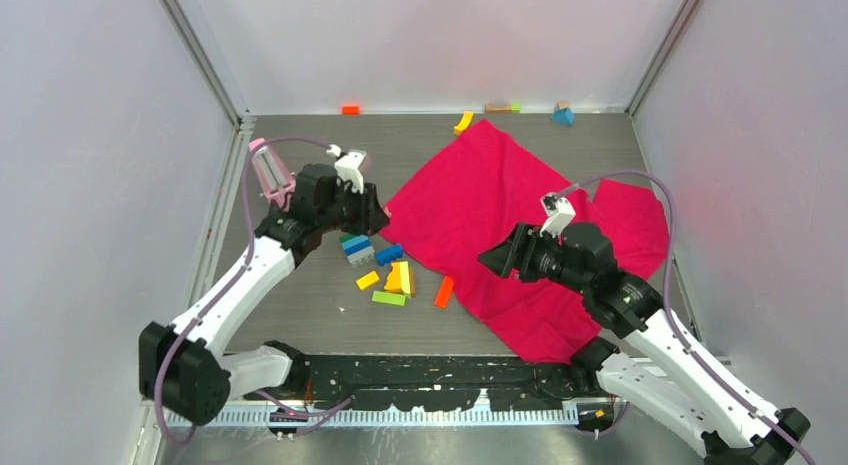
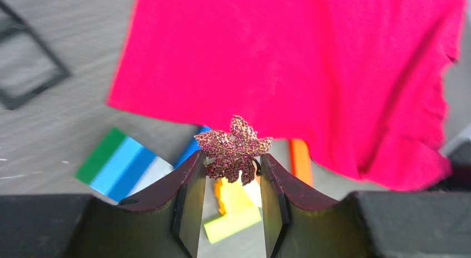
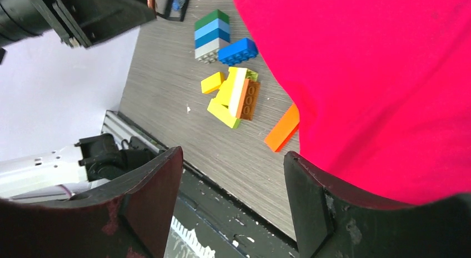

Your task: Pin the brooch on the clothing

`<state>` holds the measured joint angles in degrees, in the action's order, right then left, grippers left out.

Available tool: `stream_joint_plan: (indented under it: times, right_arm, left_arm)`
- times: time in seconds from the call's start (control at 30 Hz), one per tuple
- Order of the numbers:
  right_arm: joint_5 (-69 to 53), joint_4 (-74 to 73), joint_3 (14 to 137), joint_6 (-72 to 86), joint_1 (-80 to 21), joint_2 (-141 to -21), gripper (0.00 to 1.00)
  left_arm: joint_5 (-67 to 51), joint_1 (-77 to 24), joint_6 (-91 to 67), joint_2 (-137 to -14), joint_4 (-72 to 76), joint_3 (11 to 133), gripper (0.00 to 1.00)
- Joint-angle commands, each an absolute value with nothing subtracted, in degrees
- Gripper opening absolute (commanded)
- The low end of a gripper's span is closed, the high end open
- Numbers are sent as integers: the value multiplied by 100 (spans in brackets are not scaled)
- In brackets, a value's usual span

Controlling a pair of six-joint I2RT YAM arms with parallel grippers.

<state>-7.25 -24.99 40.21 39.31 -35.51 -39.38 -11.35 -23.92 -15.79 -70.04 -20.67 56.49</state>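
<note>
Brooch [image 2: 234, 150] sits pinched between the fingers of the left end effector [image 2: 232, 177], raised above the desk [image 1: 300, 315] just beside the left edge of the clothing [image 1: 500, 205] (not touching the fabric, as far as I can tell). Pick-up looks done; the pinning itself is all left. Right end effector [image 3: 233, 175] gapes wide and empty over the clothing's near part, with toy blocks [image 1: 395, 277] scattered between the arms.

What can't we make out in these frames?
Brooch pin and clasp: left wrist view, hidden behind its face and the left tool.
Brooch itself: top view, all but a tiny bit hidden under the left tool.
Clothing neckline: top view, folds and the right arm cover it.
</note>
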Motion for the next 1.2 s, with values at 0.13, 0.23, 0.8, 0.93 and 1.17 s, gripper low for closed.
stream_joint_plan:
  times: [0.13,0.23,0.8,0.93,1.17]
  right_arm:
    - [-1578,-1584,4087,4562,-3534,-4278,66]
    - [-2251,-701,3922,5102,-3582,-4657,63]
    - [-3434,1216,3579,3606,-4377,-4463,66]
    - [-3259,1045,3651,3567,-4506,-4511,55]
    - [-2387,1518,3485,3674,-5134,-4682,50]
  left_arm:
    - [-4447,-2443,-1903,-6062,-1724,4862,27]
    - [-5372,-2467,-2068,-6171,-1669,4886,27]
    - [-7478,-2949,-4233,-6299,887,4385,23]
    - [-7378,-2960,-4236,-6303,907,4386,22]
    - [-7313,-2954,-4241,-6423,905,4402,21]
